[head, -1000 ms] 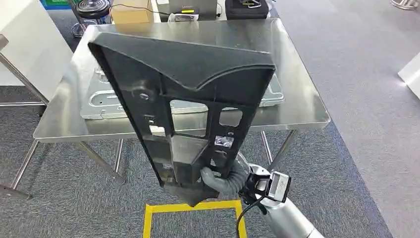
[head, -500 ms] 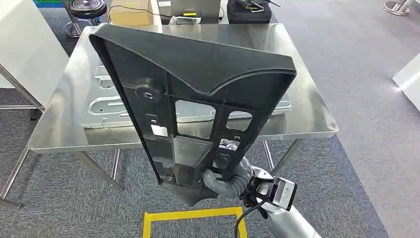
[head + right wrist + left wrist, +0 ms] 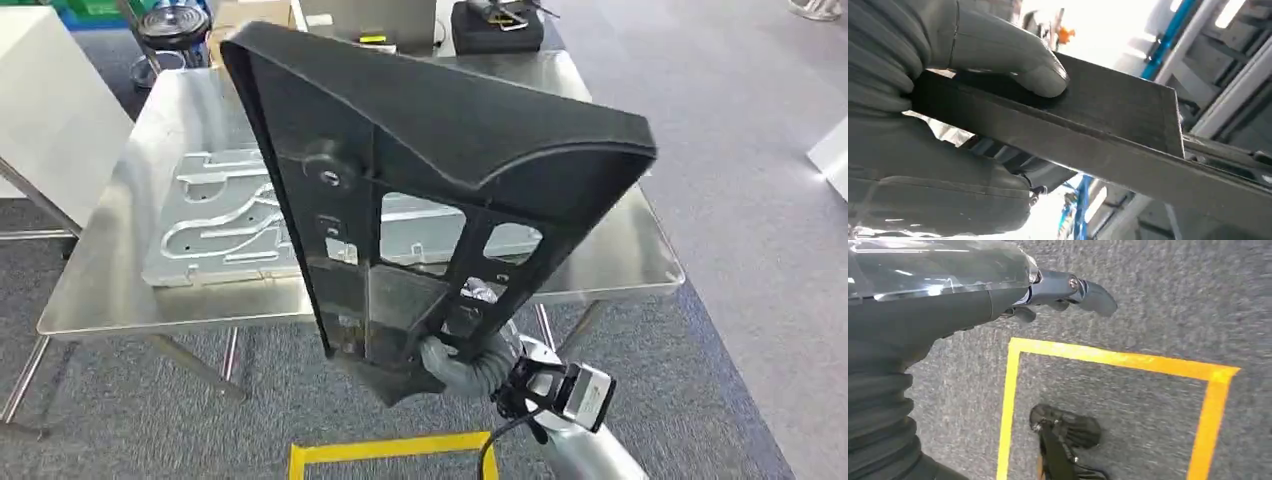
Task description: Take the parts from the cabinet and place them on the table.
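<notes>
One black part (image 3: 420, 190) gripped low by right hand (image 3: 455, 362), raised upright in front of steel table (image 3: 620, 255) near grey panel (image 3: 215, 225), likely for set-down; left hand (image 3: 1058, 292) empty, fingers loose, hanging floorward.

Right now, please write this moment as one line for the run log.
right hand: grips black part at its lower end | part: held up in front of steel table | table: metal plate | left hand: hangs above floor

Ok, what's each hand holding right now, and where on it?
The right hand grips the black plastic part by its narrow lower end, thumb pressed on its edge. The left hand holds nothing, its fingers over the carpet.
</notes>
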Controlling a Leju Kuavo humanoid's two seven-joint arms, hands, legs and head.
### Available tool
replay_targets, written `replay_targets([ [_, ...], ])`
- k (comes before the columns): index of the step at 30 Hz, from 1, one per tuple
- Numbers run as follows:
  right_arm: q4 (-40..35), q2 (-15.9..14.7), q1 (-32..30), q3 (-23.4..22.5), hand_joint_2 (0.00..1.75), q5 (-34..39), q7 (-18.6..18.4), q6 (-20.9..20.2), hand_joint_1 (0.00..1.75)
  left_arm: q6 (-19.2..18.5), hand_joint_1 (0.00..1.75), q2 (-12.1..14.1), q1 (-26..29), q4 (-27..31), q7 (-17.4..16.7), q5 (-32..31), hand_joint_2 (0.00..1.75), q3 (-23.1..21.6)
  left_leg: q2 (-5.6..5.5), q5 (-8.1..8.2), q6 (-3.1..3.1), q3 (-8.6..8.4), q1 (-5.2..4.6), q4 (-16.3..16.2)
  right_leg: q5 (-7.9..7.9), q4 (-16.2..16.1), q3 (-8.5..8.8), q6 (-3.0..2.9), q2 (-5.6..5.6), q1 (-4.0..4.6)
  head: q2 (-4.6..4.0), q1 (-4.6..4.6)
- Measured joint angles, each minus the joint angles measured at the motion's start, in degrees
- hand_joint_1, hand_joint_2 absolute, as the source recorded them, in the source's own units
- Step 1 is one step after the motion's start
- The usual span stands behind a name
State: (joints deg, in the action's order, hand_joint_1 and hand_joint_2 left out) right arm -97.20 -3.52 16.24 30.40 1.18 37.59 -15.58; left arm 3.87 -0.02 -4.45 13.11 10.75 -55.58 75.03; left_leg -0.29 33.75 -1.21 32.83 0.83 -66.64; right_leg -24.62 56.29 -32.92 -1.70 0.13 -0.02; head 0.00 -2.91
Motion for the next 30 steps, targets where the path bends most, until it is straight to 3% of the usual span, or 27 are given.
replay_targets([
  [1, 0.0, 0.0, -0.2, 0.0, 1.75, -0.1, 0.0, 0.0, 1.75, 0.0, 0.00, 0.1, 0.1, 0.0, -0.1, 0.1, 1.75, 0.0, 0.00, 1.72, -0.25, 3.27, 0.02, -5.1, -0.39, 0.0, 0.35, -0.09, 0.01, 0.05, 0.00, 0.00],
  [2, 0.0, 0.0, -0.2, -0.1, 1.75, -0.2, 0.0, -0.2, 1.75, 0.1, 0.00, 0.2, 0.2, 0.0, -0.2, 0.2, 1.75, 0.0, 0.00, 2.12, -0.41, 5.69, 0.03, -8.4, -0.70, 0.0, 0.63, -0.14, 0.05, 0.07, 0.00, 0.00],
  [3, 0.0, 0.1, -0.3, -0.1, 1.75, -0.2, 0.0, -0.4, 1.75, 0.2, 0.00, 0.2, 0.3, 0.0, -0.4, 0.2, 1.75, 0.0, 0.01, 1.01, -0.51, 6.92, 0.05, -9.0, -1.04, 0.1, 1.00, -0.11, 0.15, 0.08, 0.00, 0.00],
  [4, 0.0, 0.1, -0.3, -0.1, 1.75, -0.3, 0.0, -0.5, 1.75, 0.2, 0.00, 0.2, 0.3, 0.0, -0.5, 0.3, 1.75, 0.0, 0.01, -1.66, -0.55, 6.75, 0.09, -6.7, -1.48, 0.2, 1.55, -0.01, 0.24, 0.06, 0.00, 0.00],
  [6, 0.0, 0.4, -0.1, -0.1, 1.75, -0.4, 0.0, -0.6, 1.75, 0.2, 0.00, 0.4, 0.2, 0.0, -0.5, 0.8, 1.75, 0.0, 0.07, -8.94, -0.42, 3.42, 0.16, 3.4, -2.66, 0.6, 2.79, 0.33, 0.25, 0.03, 0.00, 0.00],
  [7, 0.1, 0.5, 0.1, -0.1, 1.75, -0.4, 0.0, -0.6, 1.75, 0.3, 0.00, 0.4, 0.3, 0.0, -0.5, 0.8, 1.75, 0.1, 0.17, -10.39, -0.18, 2.11, 0.17, 7.3, -3.31, 0.8, 2.99, 0.62, 0.19, 0.03, 0.00, 0.00],
  [8, 0.2, 0.5, 0.5, -0.1, 1.75, -0.4, 0.0, -0.7, 1.75, 0.3, 0.00, 0.4, 0.1, 0.0, -0.5, 0.9, 1.75, 0.1, 0.11, -9.40, 0.04, 1.31, -0.25, 8.2, -3.71, 1.3, 3.02, 1.06, 0.39, 0.43, 0.00, 0.02],
  [9, 0.3, 0.5, 0.7, -0.1, 1.75, -0.5, 0.0, -0.6, 1.75, 0.3, 0.00, 0.4, 0.0, 0.0, -0.5, 0.9, 1.75, 0.1, 0.02, -9.23, 0.65, 1.53, -0.18, 7.9, -3.71, 1.3, 2.83, 1.24, 0.39, 0.42, 0.00, 0.00],
  [11, 0.4, 0.5, 0.9, -0.2, 1.75, -0.5, 0.0, -0.5, 1.75, 0.3, 0.00, 0.4, 0.2, 0.0, -0.5, 1.1, 1.75, 0.1, -0.07, -8.94, 1.17, 1.67, -0.36, 8.0, -3.90, 1.1, 2.83, 1.61, 0.33, 0.35, 0.00, 0.02],
  [13, 0.3, 0.6, 1.0, -0.2, 1.75, -0.5, 0.0, -0.5, 1.75, 0.3, 0.00, 0.4, 0.1, 0.0, -0.5, 1.2, 1.75, 0.2, -0.07, -9.01, 1.77, 1.13, 0.14, 8.6, -4.68, 1.7, 3.05, 2.34, 0.23, 0.19, 0.00, 0.00],
  [14, 0.3, 0.6, 1.2, -0.2, 1.75, -0.6, 0.0, -0.5, 1.75, 0.3, 0.00, 0.4, 0.0, 0.0, -0.5, 1.2, 1.75, 0.2, -0.05, -8.86, 2.02, 0.92, 0.19, 8.6, -5.93, 4.0, 1.93, 2.66, 0.15, 0.19, 0.00, 0.02],
  [16, 0.6, 0.6, 1.9, -0.4, 1.75, -1.2, 0.0, 0.5, 1.75, 0.5, 0.00, 0.4, 0.0, 0.0, -0.5, 1.3, 1.75, 0.2, 0.01, -8.66, 2.25, 0.86, 0.16, 8.6, -9.78, 13.3, -3.48, 3.13, 0.15, -0.15, 0.00, 0.02],
  [17, 0.9, 0.5, 2.4, -0.7, 1.75, -1.6, 0.0, 1.6, 1.75, 0.7, 0.00, 0.4, -0.1, 0.0, -0.5, 1.4, 1.75, 0.2, 0.01, -8.52, 2.28, 0.86, 0.15, 8.6, -10.80, 17.4, -6.16, 3.28, 0.15, -0.24, 0.00, 0.02],
  [18, 1.5, 0.5, 3.3, -1.2, 1.75, -2.2, 0.0, 3.3, 1.75, 0.7, 0.00, 0.4, -0.1, 0.0, -0.4, 1.4, 1.75, 0.3, 0.01, -8.38, 2.29, 0.79, 0.15, 8.6, -10.36, 19.5, -8.04, 3.34, 0.14, -0.33, 0.00, 0.02],
  [19, 2.6, 0.4, 5.1, -2.0, 1.75, -2.6, 0.0, 5.0, 1.75, 0.7, 0.00, 0.4, -0.1, 0.0, -0.4, 1.4, 1.75, 0.3, 0.00, -8.26, 2.24, 0.58, 0.15, 8.5, -8.46, 18.4, -8.27, 3.31, 0.14, -0.40, 0.00, 0.02],
  [20, 4.0, 0.3, 7.5, -3.2, 1.75, -2.8, -0.2, 6.1, 1.75, 0.7, 0.00, 0.4, -0.1, 0.0, -0.2, 1.3, 1.75, 0.3, -0.01, -8.07, 2.20, 0.29, 0.15, 8.5, -5.54, 14.9, -7.20, 3.14, 0.13, -0.41, 0.00, 0.02],
  [22, 8.0, 0.0, 13.9, -6.3, 1.75, -4.2, -0.7, 7.9, 1.75, 0.6, 0.00, 0.3, -0.3, 0.0, -0.1, 1.2, 1.75, 0.3, -0.03, -7.80, 1.92, -0.33, 0.12, 8.6, 0.38, 5.2, -3.43, 2.51, 0.14, -0.30, 0.00, 0.02],
  [23, 10.6, -0.1, 17.6, -8.0, 1.75, -5.4, -0.9, 8.7, 1.75, 0.6, 0.00, 0.3, -0.5, 0.0, 0.0, 1.2, 1.75, 0.3, -0.03, -7.66, 1.69, -0.30, -0.15, 8.5, 0.59, 2.6, -2.43, 2.20, 0.23, -0.01, 0.00, 0.02],
  [26, 16.2, -0.2, 24.2, -11.4, 1.75, -6.4, -1.2, 9.5, 1.75, 0.6, 0.00, 0.3, -0.7, 0.0, 0.0, 1.2, 1.75, 0.3, -0.09, -7.62, 0.84, -0.26, -0.04, 8.8, 0.31, 1.9, -2.39, 1.64, 0.17, 0.44, 0.00, 0.02],
  [28, 17.7, -0.2, 25.7, -12.2, 1.75, -6.7, -1.1, 9.5, 1.75, 0.6, 0.00, 0.3, -0.7, 0.0, 0.0, 1.2, 1.75, 0.3, -0.08, -7.10, 0.24, -0.43, -0.06, 8.7, 0.71, 0.8, -1.62, 0.94, 0.03, -0.31, 0.00, 0.02],
  [29, 18.4, -0.2, 26.2, -12.2, 1.75, -7.1, -1.0, 9.6, 1.75, 0.5, 0.00, 0.3, -0.7, 0.0, 0.0, 1.2, 1.75, 0.3, -0.01, -5.91, 0.05, 0.23, -0.12, 6.6, 0.63, 0.6, -1.27, 0.59, 0.00, -0.22, 0.00, 0.00],
  [30, 19.0, -0.1, 26.5, -12.2, 1.75, -7.2, -0.8, 9.6, 1.75, 0.5, 0.00, 0.3, -0.7, 0.0, 0.0, 1.2, 1.75, 0.3, -0.01, -3.86, -0.06, 2.18, -0.02, 2.6, 0.52, 0.6, -1.16, 0.33, -0.05, -0.15, 0.00, 0.00],
])
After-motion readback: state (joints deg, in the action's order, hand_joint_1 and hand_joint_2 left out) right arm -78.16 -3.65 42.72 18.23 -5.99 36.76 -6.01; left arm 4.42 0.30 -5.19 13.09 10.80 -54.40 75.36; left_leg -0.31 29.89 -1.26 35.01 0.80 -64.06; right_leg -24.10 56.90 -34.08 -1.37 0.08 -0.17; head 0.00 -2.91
